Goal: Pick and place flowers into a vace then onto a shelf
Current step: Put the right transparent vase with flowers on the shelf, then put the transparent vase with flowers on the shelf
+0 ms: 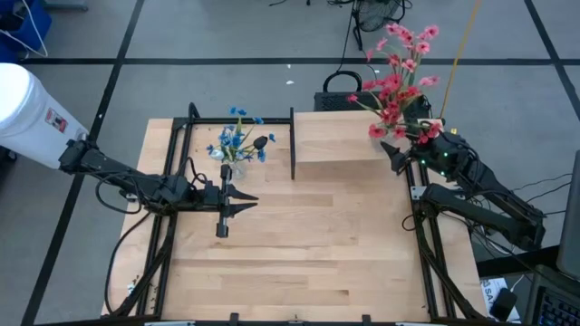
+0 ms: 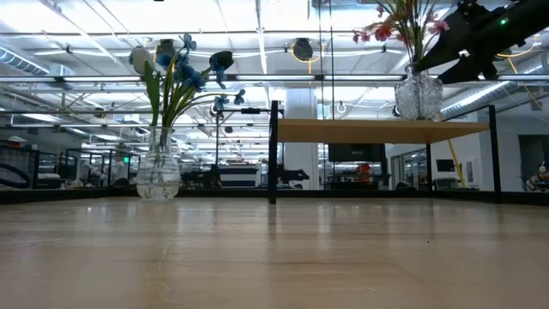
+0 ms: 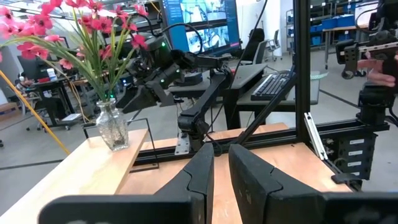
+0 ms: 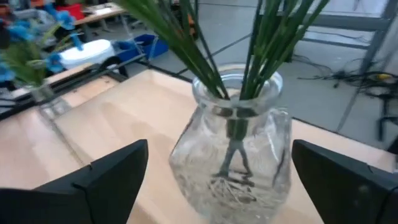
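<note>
The right gripper (image 1: 405,156) is hovering at the shelf's (image 1: 349,138) three-o'clock end, its fingers (image 4: 106,177) standing wide on either side of a glass vase (image 4: 239,155) without touching it. That vase (image 2: 419,94) is standing upright on the shelf (image 2: 377,130), near the end away from the dark panel (image 1: 292,143). It is holding the red flowers (image 1: 399,72), whose green stalks (image 4: 261,37) are running down through its neck into the glass. In the low view the right arm (image 2: 480,39) is reaching in from two o'clock, just beside the vase's shoulder.

The left gripper (image 1: 246,201) is held high over the table (image 1: 299,254) at about nine o'clock from the table's centre, fingers (image 3: 249,180) drawn narrow with only a slim gap between them and nothing in them. It is pointing toward three o'clock, across the table at the shelf.

A second vase (image 1: 236,166) is standing on the table at roughly ten o'clock from the centre, just beside the left gripper on its twelve-o'clock side. It is holding the blue flowers (image 1: 237,138) and a white bud (image 2: 141,58), their stalks leaning outward from the neck. This vase (image 2: 159,172) is sitting well apart from the shelf, on the panel side.

In the left wrist view the red flowers (image 3: 74,25) are spreading above the shelf vase (image 3: 113,127), with the right arm (image 3: 168,74) close behind it. A person's hand (image 3: 379,62) is showing at the room's edge beyond the table frame.
</note>
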